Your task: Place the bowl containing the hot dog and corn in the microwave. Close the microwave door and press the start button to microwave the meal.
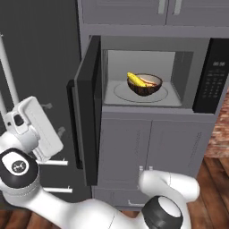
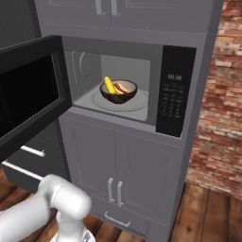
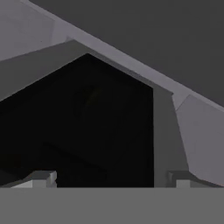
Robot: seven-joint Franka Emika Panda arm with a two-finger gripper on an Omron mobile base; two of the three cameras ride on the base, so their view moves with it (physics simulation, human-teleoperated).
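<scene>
Two light grey gripper (image 3: 109, 177) fingertips, spread wide and empty, face the grey-framed dark-glass microwave door (image 1: 87, 112), swung open; dark brown wood-like bowl (image 1: 144, 84) with yellow corn cob (image 1: 134, 79) on turntable inside.

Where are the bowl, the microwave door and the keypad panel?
bowl (image 1: 146, 88): left base view, dark outer wall.
microwave door (image 1: 88, 112): left base view, inner face.
keypad panel (image 2: 175, 92): right base view, black middle.

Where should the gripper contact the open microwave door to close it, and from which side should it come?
Judging by its pose, push the microwave door on its outer face near the free edge with the handle, farthest from the hinge. It stands swung out left of the microwave, so come from the far left and sweep right with the open gripper.
</scene>
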